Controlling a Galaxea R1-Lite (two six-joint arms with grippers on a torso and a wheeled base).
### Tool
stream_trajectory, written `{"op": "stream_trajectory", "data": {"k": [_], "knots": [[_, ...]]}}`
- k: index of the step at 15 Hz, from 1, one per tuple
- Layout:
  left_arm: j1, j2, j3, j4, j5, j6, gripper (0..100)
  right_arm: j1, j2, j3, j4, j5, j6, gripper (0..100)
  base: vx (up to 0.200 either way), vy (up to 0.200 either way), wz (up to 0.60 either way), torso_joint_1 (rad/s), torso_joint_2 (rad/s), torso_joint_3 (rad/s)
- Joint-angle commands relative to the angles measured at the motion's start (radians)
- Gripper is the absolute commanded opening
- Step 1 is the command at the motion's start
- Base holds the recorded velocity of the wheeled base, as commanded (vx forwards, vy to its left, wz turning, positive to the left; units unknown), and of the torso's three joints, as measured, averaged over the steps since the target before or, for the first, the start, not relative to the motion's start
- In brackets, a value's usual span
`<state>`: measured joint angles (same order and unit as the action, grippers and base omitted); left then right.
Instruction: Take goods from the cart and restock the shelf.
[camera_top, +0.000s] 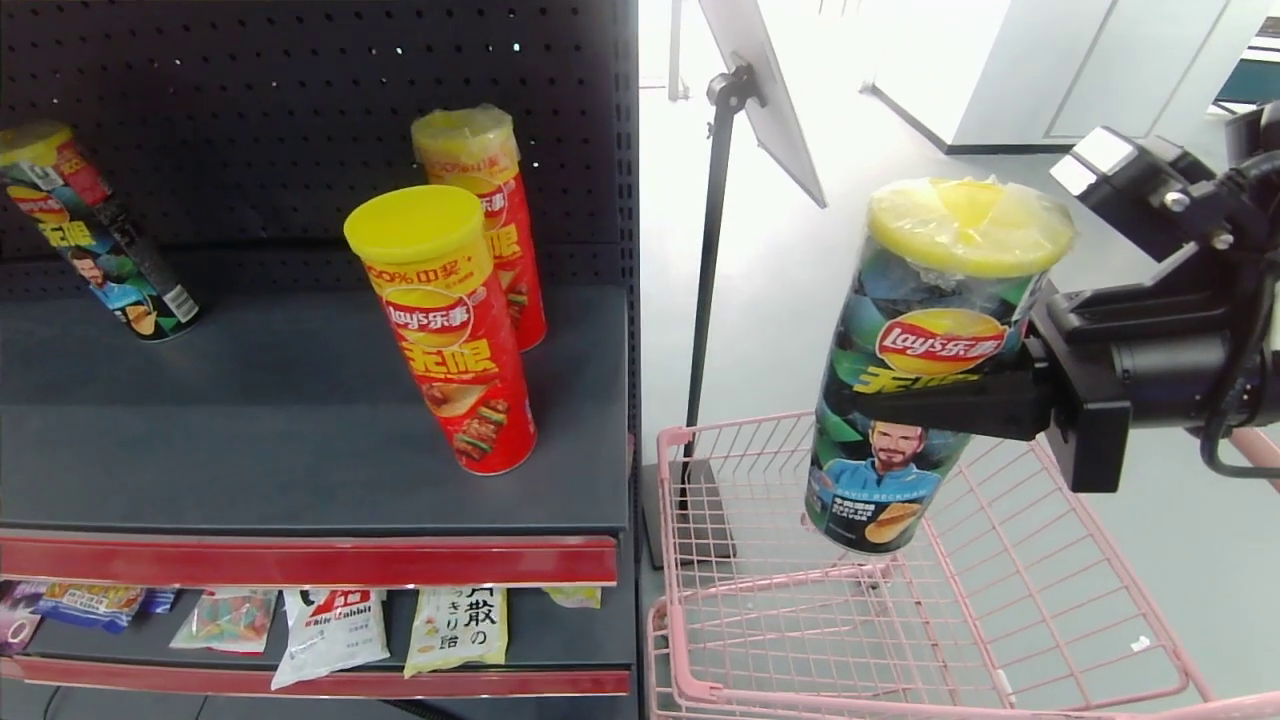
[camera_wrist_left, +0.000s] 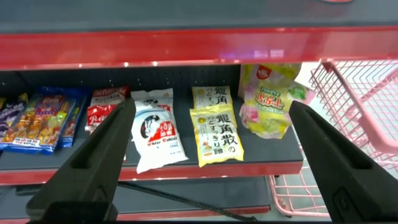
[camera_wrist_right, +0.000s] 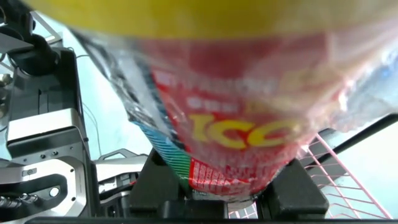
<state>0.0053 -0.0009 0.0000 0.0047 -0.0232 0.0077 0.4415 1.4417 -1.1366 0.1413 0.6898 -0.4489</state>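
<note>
My right gripper (camera_top: 925, 405) is shut on a green-and-black chip can (camera_top: 915, 370) with a yellow lid, held upright in the air above the pink wire cart (camera_top: 1000, 590). That same can (camera_wrist_right: 230, 118) looms close in the right wrist view. On the dark upper shelf (camera_top: 280, 420) stand two red chip cans, one in front (camera_top: 445, 325) and one behind (camera_top: 490, 215), with another green-and-black can (camera_top: 95, 230) at the far left. My left gripper (camera_wrist_left: 211, 165) hangs open in front of the lower shelf (camera_wrist_left: 186, 165), with nothing between its fingers.
Several snack bags (camera_wrist_left: 214, 134) lie on the lower shelf behind red price rails (camera_top: 310, 560). A black stand (camera_top: 705, 270) with a tilted panel rises between the shelf unit and the cart. The cart basket looks bare below the held can.
</note>
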Motion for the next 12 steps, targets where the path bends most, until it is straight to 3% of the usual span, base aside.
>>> {"op": "stream_trajectory", "data": {"k": [1,4,12], "knots": [[0.001,0.001,0.000,0.000,0.000,0.000,100,0.000,0.000,0.005,0.000,0.001,-0.001,0,0.000,0.000,0.00,0.198,-0.39,-0.212],[0.001,0.001,0.000,0.000,0.000,0.000,100,0.000,-0.003,0.009,0.000,0.001,-0.002,0,0.000,0.000,0.00,0.097,-0.22,-0.118],[0.001,0.001,0.000,0.000,0.000,0.000,100,-0.015,-0.009,0.001,-0.002,-0.001,-0.004,0,0.000,0.000,0.00,0.000,0.00,0.000]]}}
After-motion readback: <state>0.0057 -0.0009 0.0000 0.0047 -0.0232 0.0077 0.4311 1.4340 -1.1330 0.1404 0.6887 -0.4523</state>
